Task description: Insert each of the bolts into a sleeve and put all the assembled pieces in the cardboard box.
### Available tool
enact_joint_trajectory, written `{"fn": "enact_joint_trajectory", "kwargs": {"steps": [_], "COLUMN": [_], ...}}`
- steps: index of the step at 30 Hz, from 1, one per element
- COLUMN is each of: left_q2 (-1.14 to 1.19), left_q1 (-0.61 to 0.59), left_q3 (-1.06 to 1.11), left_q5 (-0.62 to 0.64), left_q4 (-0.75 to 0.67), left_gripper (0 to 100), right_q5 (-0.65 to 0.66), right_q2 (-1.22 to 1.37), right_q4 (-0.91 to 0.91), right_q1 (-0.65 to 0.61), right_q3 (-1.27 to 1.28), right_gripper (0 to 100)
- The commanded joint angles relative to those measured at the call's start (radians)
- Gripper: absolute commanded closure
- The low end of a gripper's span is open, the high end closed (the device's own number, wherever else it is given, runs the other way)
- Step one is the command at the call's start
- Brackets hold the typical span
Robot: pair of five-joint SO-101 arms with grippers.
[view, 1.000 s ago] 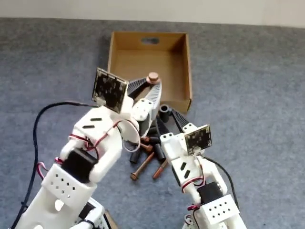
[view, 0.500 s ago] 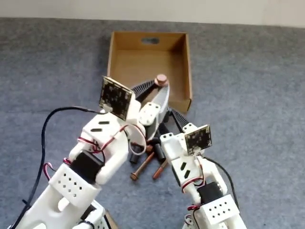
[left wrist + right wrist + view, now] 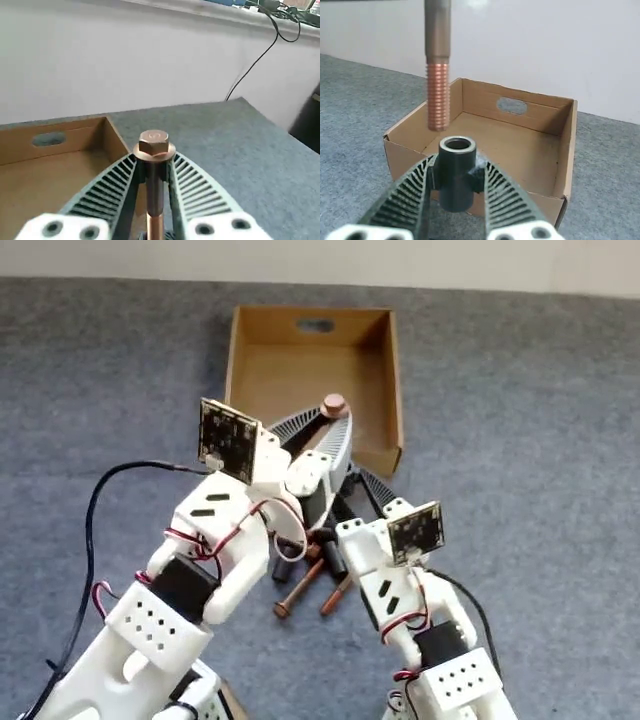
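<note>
Copper-coloured hex-head bolt (image 3: 156,146) hangs upright, threaded end down, clamped between the ribbed fingers of the left gripper (image 3: 156,162). Its tip sits just above and slightly off the bore of the smooth black cylindrical sleeve (image 3: 456,177). The right gripper (image 3: 457,167) pinches the sleeve upright, near the brown cardboard box (image 3: 530,117).

— What carries everything?

— A bench (image 3: 520,390) covered in grey, speckled, carpet-like fabric.

— And behind it?

— A pale, plain wall (image 3: 300,260) runs along the bench's far edge.

— Anything on that wall?

— In the left wrist view, a thin black cable (image 3: 260,55) loops down it towards a corner of the bench. Higher up, on a ledge, lie more cables and small objects (image 3: 272,5), too small to tell apart. A dark shape (image 3: 311,125) stands beyond the bench's edge. I can't tell what it is.
</note>
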Motion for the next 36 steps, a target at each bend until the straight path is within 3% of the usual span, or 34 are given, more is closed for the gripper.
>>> {"fn": "enact_joint_trajectory", "kwargs": {"steps": [1,5,24,36], "left_q2": [0.038,0.108,0.119,-0.087], "left_q1": [-0.016,-0.018,-0.031,-0.031], "left_q3": [-0.021,-0.019,0.097,0.183], "left_q5": [0.005,0.003,0.008,0.005], "left_q4": [-0.043,-0.123,-0.118,0.133], "left_gripper": [99,99,99,99], "right_q5": [0.003,0.003,0.003,0.003], "right_q2": [-0.012,-0.012,-0.008,-0.008], "right_q4": [-0.024,-0.024,-0.024,-0.024], "right_q1": [-0.008,-0.008,-0.005,-0.004], "right_q3": [-0.004,-0.004,-0.002,-0.002], "right_gripper": [99.1,99.1,99.1,99.1]}}
